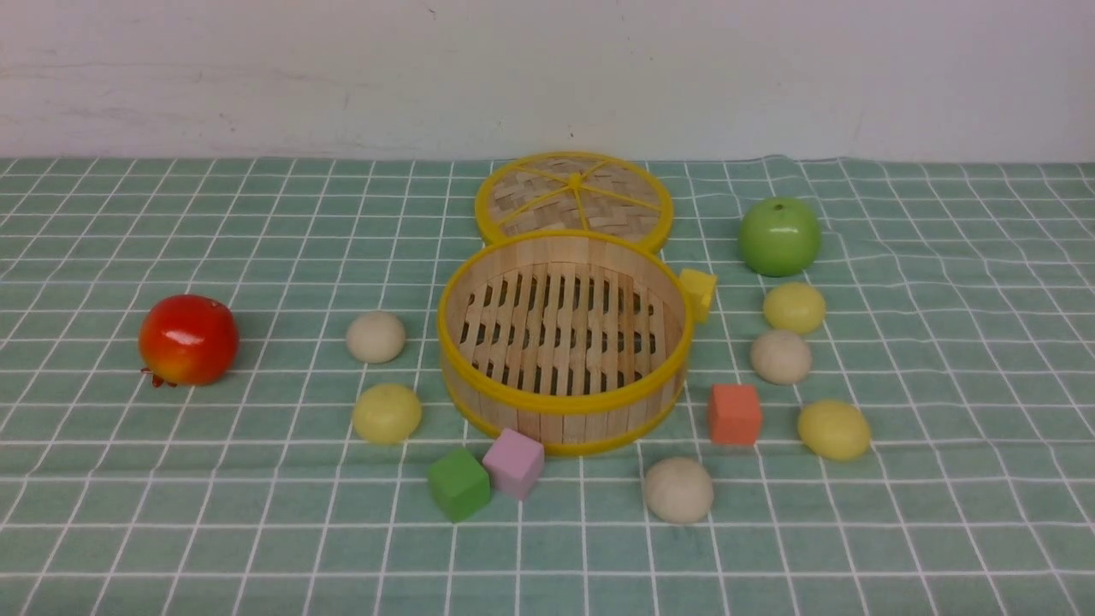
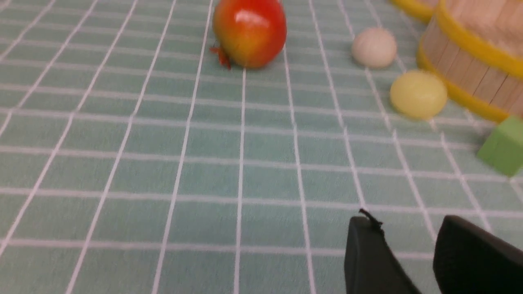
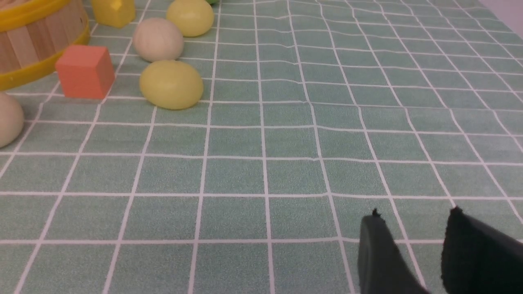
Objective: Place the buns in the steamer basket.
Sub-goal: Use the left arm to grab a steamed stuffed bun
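Left gripper (image 2: pixel 408 222), right gripper (image 3: pixel 414 216) low — fingers (image 2: pixel 367 261) apart.

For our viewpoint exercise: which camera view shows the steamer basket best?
The front view: the whole steamer basket shows, both rims and the bare slatted bottom. The left wrist view catches only a blurred stretch of its outer wall at the edge; the right wrist view only a corner of wall.
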`<state>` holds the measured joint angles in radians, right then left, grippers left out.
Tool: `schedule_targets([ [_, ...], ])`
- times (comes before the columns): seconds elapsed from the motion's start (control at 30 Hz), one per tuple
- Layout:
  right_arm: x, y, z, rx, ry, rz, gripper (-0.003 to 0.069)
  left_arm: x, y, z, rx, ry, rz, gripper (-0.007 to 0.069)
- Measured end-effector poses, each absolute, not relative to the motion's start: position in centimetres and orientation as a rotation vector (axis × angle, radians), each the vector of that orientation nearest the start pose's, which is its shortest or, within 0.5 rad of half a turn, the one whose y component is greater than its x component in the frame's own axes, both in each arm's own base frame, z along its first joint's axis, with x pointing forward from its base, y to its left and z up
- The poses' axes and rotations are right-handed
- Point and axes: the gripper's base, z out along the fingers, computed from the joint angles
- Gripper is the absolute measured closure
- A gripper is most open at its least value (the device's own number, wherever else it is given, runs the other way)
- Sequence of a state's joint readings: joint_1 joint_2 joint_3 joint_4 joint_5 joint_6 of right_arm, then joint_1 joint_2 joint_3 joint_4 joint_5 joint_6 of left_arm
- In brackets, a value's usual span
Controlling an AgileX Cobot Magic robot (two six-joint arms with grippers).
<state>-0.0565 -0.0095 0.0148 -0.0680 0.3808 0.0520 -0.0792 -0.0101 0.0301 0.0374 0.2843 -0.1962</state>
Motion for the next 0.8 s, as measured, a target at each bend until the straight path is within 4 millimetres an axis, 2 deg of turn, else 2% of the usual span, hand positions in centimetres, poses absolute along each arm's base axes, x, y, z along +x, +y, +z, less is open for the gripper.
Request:
schedule_targets([
  [0.17, 5.2, -0.5, 17.5, 0.06, 1.868, -0.07, 0.0419, 5.6, -0.5, 18.7, -0.112, 1.687, -0.224, 0.0386],
  [0.27, 5.2, -0.5, 17.5, 0.06, 1.868, -0.07, 0.0419, 5.7, -0.5, 20.0, -0.199, 1.541, -0.338, 0.0386],
  [0.47, 5.2, -0.5, 17.5, 0.06, 1.868, -0.07, 0.0419, 5.4, -0.1, 22.1, -0.26, 1.303, -0.401, 0.0386],
  [0.57, 5.2, -0.5, 17.5, 0.06, 1.868, -0.07, 0.0419, 4.9, 0.0, 24.5, -0.254, 1.225, -0.417, 0.0386],
  [0.67, 5.2, -0.5, 17.5, 0.06, 1.868, -0.07, 0.0419, 4.2, -0.1, 28.4, -0.233, 1.176, -0.427, 0.0386],
  [0.8, 5.2, -0.5, 17.5, 0.06, 1.868, -0.07, 0.0419, 4.7, -0.4, 33.0, -0.217, 1.262, -0.429, 0.0386],
])
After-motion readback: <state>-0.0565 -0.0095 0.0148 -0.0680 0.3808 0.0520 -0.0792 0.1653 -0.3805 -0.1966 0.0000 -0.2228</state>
